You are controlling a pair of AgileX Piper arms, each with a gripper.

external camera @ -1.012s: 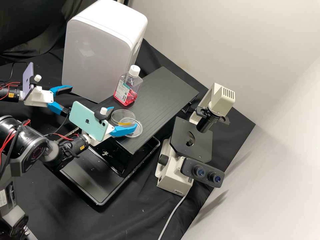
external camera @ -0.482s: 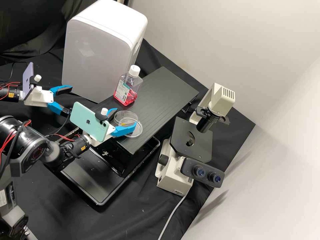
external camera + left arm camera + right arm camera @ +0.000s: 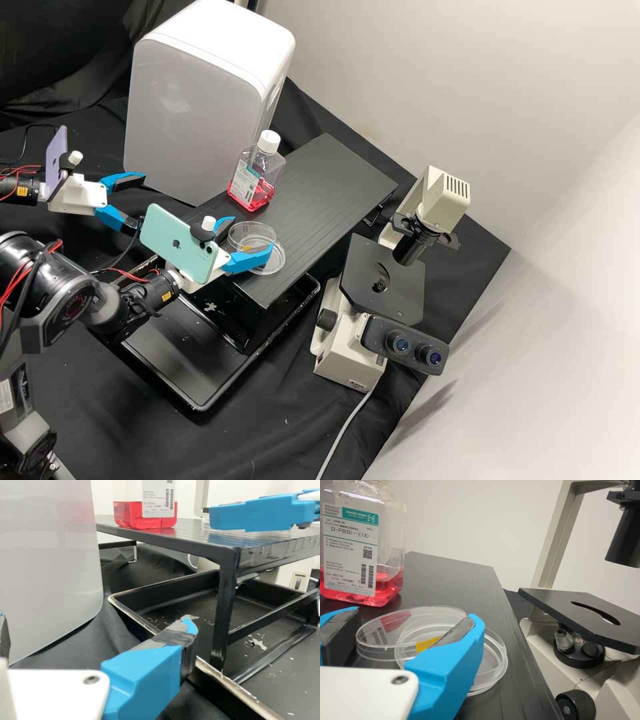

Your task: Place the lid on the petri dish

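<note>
The left claw (image 3: 132,199) hangs with its fingers spread and nothing between them. A white box (image 3: 200,93) stands close by its far finger, and a black tray (image 3: 150,605) lies ahead of its fingertips, with the legs of a black shelf (image 3: 327,180) standing in it.

The right claw (image 3: 248,235) is over the near end of that shelf. It pinches the lid (image 3: 405,625), one blue finger against the rim on each side. The lid is roughly level and sits between the fingertips. The dish (image 3: 487,662) rests on the shelf just beyond and beside the nearer finger. The lid overlaps the dish's edge without covering it, so most of the dish is open. Whether the lid's rim touches the dish cannot be told. A yellow patch shows through the clear plastic by that finger.

Farther ahead of the right claw, well past the lid, a bottle (image 3: 255,175) of red liquid with a white cap stands upright on the shelf. Off to the side of the claw's fingertips, clear of the shelf, stands a microscope (image 3: 383,293).
</note>
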